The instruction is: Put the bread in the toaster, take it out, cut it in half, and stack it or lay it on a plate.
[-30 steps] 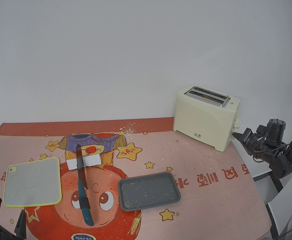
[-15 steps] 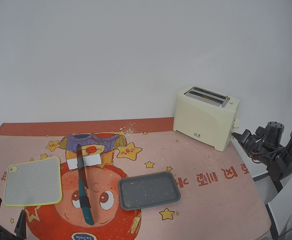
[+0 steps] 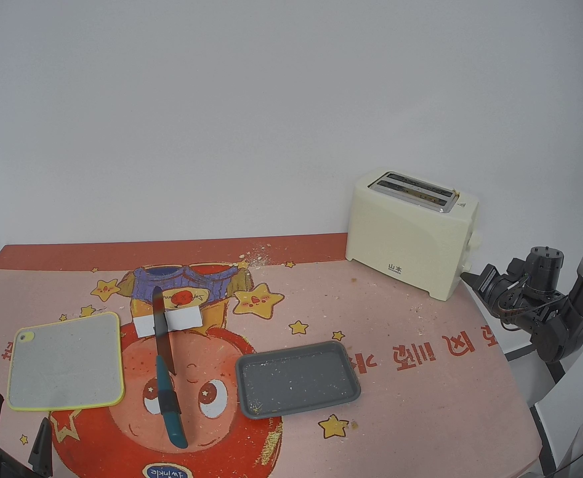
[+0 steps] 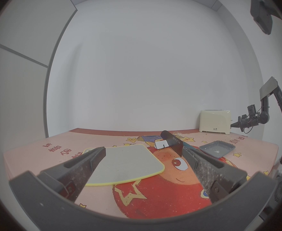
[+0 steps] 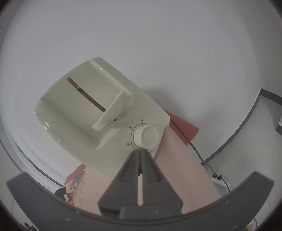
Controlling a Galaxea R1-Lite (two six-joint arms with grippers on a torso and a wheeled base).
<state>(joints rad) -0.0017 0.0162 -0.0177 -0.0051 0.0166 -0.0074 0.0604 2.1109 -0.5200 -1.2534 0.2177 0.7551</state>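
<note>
Okay, left gripper (image 3: 17,427) parked at the near left table corner, fingers spread wide, nothing between them; just beyond it the grey cutting board (image 3: 65,361) lies flat; beside that the knife (image 3: 165,360), teal handle toward the robot, blade propped on a small white block (image 3: 182,320); grey tray (image 3: 298,380) next over, bare but for crumbs.

Further out, right gripper (image 5: 140,158) sits off the right table edge with fingers pressed together, holding nothing, tips aimed at the toaster (image 3: 411,234) end face, just short of the knob (image 5: 145,136); contact cannot be told.

Key relation: lever (image 5: 112,111) is on that same face, higher up than the fingertips in the head view, past the knob; its slot runs upright and the lever sits toward the knob end, so likely pressed down; bread probably down in the top slots, too small to tell; those slots run along the toaster's length. Right arm is far nearer; left is well apart across the table.

Judgement: toasting or lever step in hand, cutting and plating not yet done.

Table (image 3: 404,380) has a pink cartoon print with scattered crumbs; a cable (image 5: 192,146) trails off behind; plain white wall (image 3: 271,101) at the back.
</note>
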